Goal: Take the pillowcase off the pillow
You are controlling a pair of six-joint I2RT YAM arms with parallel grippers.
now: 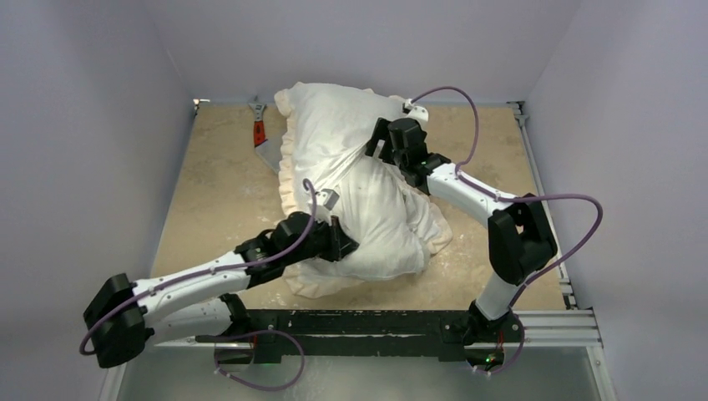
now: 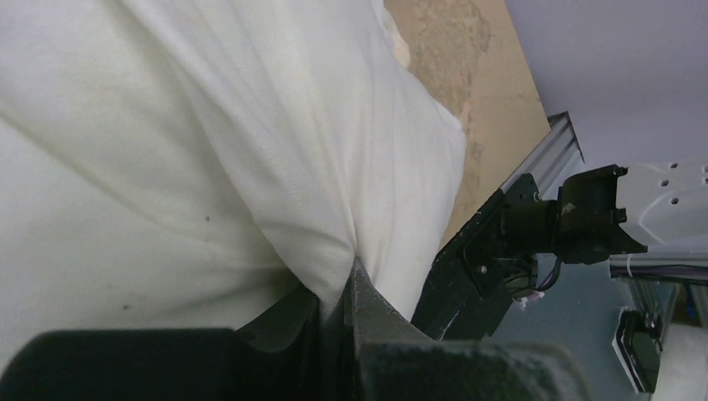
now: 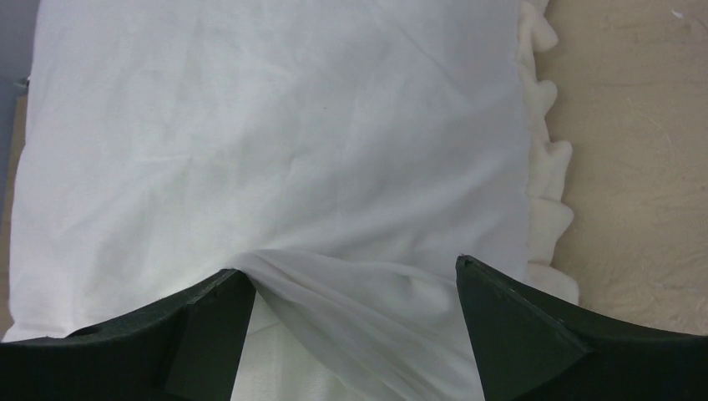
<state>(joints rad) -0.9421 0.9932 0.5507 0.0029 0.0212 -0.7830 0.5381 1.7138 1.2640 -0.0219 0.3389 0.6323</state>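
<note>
The pillowcase (image 1: 330, 125) lies white side up in the middle of the table, with its cream frill (image 1: 286, 171) along the left edge. The plump white pillow (image 1: 392, 225) bulges out of it toward the front right and shows faint specks in the left wrist view (image 2: 125, 209). My left gripper (image 1: 341, 242) is shut on a pinch of the pillow's fabric (image 2: 349, 271). My right gripper (image 1: 377, 149) is open and held just over the pillowcase. A thin fold of the pillowcase (image 3: 334, 167) stretches between its fingers (image 3: 351, 267). The frill (image 3: 547, 167) runs to their right.
A red-handled scraper (image 1: 260, 134) lies on the table at the back left, close to the frill. Grey walls close in the table on three sides. A metal rail (image 1: 534, 175) runs along the right edge, and a black frame (image 1: 351, 322) along the front by the arm bases.
</note>
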